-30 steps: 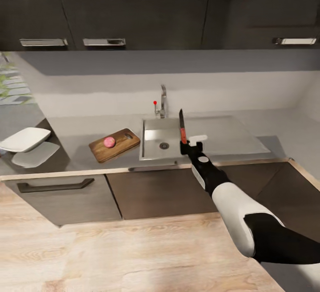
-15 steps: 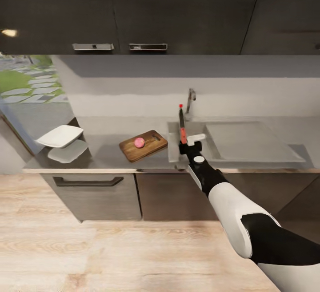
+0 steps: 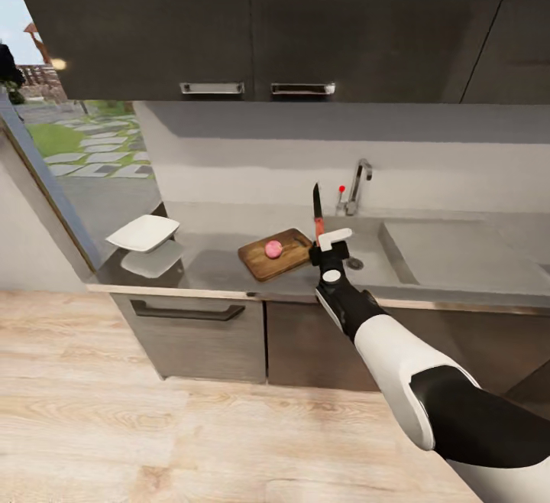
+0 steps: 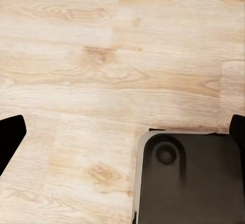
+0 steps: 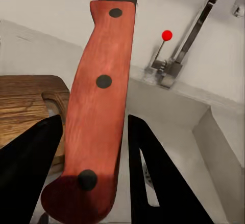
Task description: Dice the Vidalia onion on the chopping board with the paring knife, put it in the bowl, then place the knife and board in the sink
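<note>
Knife [image 3: 316, 216] upright, blade up, red handle pinched in the right claw [image 3: 322, 247], arm stretched forward over the tabletop [image 3: 214, 270] edge between board [image 3: 276, 254] and sink [image 3: 397, 258]; onion [image 3: 273, 249] on board; left claw [image 4: 122, 132] spread above floor [image 4: 102, 70].

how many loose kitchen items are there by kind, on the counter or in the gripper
onion: 1
chopping board: 1
paring knife: 1, upright in the right gripper
white bowl: 1
total: 4
</note>
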`<state>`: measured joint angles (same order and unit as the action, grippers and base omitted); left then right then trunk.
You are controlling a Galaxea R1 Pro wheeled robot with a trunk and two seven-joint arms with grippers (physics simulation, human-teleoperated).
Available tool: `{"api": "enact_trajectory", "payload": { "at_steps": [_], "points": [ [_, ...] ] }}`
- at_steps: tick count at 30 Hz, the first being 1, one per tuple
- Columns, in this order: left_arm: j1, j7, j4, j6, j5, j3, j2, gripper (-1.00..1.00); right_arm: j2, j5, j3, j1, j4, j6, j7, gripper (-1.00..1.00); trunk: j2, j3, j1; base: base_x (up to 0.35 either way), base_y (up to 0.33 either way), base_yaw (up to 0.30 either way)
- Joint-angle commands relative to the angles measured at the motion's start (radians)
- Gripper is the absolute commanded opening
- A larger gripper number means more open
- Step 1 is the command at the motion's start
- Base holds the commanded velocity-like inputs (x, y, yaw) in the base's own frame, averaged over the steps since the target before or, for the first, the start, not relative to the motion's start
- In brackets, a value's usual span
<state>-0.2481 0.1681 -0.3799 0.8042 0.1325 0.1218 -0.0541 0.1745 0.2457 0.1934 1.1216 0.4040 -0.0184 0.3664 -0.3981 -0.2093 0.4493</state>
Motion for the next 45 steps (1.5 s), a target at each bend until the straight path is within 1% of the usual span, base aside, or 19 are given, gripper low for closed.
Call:
{"api": "enact_trajectory", "payload": {
  "at_steps": [1,3,4,5,6,7,8,10,14,16,20,25,27,32,41,43,45],
  "points": [
    [0.000,0.004,-0.002,0.001,0.010,0.009,-0.001,1.00,0.000,0.004,0.007,0.001,-0.001,0.011,0.011,-1.00,-0.002,0.000,0.001,0.000,0.004,0.142],
    [0.000,0.004,0.000,0.001,0.010,0.009,-0.001,1.00,0.000,0.005,0.013,0.001,-0.001,0.031,0.029,-1.00,-0.002,0.002,0.001,0.000,0.001,0.142],
    [0.000,0.004,0.003,0.001,0.010,0.009,-0.001,1.00,0.000,0.005,0.024,0.001,-0.001,0.038,0.036,-1.00,-0.002,0.004,0.001,0.000,0.001,0.143],
    [0.000,0.004,0.007,0.001,0.010,0.009,0.000,1.00,0.000,0.005,0.066,0.001,-0.001,0.058,0.048,-1.00,-0.002,0.005,0.001,0.000,0.000,0.142],
    [0.000,0.004,0.008,0.001,0.009,0.009,0.000,1.00,0.000,0.005,0.094,0.001,-0.001,0.069,0.055,-1.00,-0.002,0.006,0.001,0.000,0.000,0.142],
    [0.000,0.004,0.009,0.001,0.009,0.009,0.000,1.00,0.000,0.005,0.135,0.001,-0.001,0.084,0.070,-1.00,-0.002,0.008,0.001,0.000,0.000,0.142],
    [0.000,0.004,0.009,0.001,0.009,0.009,0.000,1.00,0.000,0.005,0.157,0.001,-0.001,0.091,0.084,-1.00,-0.002,0.009,0.001,0.000,0.000,0.142],
    [0.000,0.004,0.010,0.001,0.009,0.009,0.000,1.00,0.000,0.004,0.187,0.001,-0.001,0.100,0.115,-1.00,-0.002,0.012,0.001,0.000,0.000,0.142],
    [0.000,0.004,0.010,0.001,0.009,0.009,0.000,1.00,0.000,0.004,0.202,0.001,-0.001,0.115,0.134,-1.00,-0.002,0.017,0.001,0.000,0.000,0.142],
    [0.000,0.004,0.010,0.001,0.009,0.009,0.000,1.00,0.000,0.004,0.218,0.001,-0.001,0.157,0.135,-1.00,-0.002,0.020,0.001,0.000,0.000,0.143],
    [0.000,0.004,0.011,0.001,0.009,0.009,0.001,1.00,0.000,0.004,0.277,0.001,-0.001,0.190,0.135,-1.00,-0.002,0.025,0.001,0.000,0.000,0.144],
    [0.000,0.004,0.012,0.001,0.009,0.009,0.005,1.00,0.000,0.004,0.329,0.001,-0.001,0.219,0.137,-1.00,-0.002,0.032,0.001,0.000,0.000,0.147],
    [0.000,0.004,0.013,0.001,0.009,0.009,0.005,1.00,0.000,0.004,0.340,0.001,-0.001,0.236,0.137,-1.00,-0.002,0.035,0.001,0.000,0.000,0.149],
    [0.000,0.003,0.013,0.001,0.009,0.009,0.006,1.00,0.000,0.005,0.343,0.001,-0.001,0.242,0.137,-1.00,-0.002,0.041,0.001,0.000,-0.018,0.150],
    [0.000,0.003,0.013,0.001,0.009,0.009,0.006,1.00,0.000,0.005,0.345,0.001,-0.001,0.244,0.138,-1.00,-0.002,0.050,0.001,0.000,-0.186,0.119],
    [0.000,0.002,0.013,0.001,0.009,0.009,0.006,1.00,0.000,0.023,0.345,0.001,-0.002,0.244,0.138,-1.00,-0.002,0.051,0.001,0.000,-0.033,0.017],
    [0.000,0.002,0.013,0.001,0.009,0.009,0.006,1.00,0.000,0.075,0.344,0.001,-0.009,0.248,0.139,-1.00,-0.002,0.051,0.001,0.000,-0.018,0.007]
  ]
}}
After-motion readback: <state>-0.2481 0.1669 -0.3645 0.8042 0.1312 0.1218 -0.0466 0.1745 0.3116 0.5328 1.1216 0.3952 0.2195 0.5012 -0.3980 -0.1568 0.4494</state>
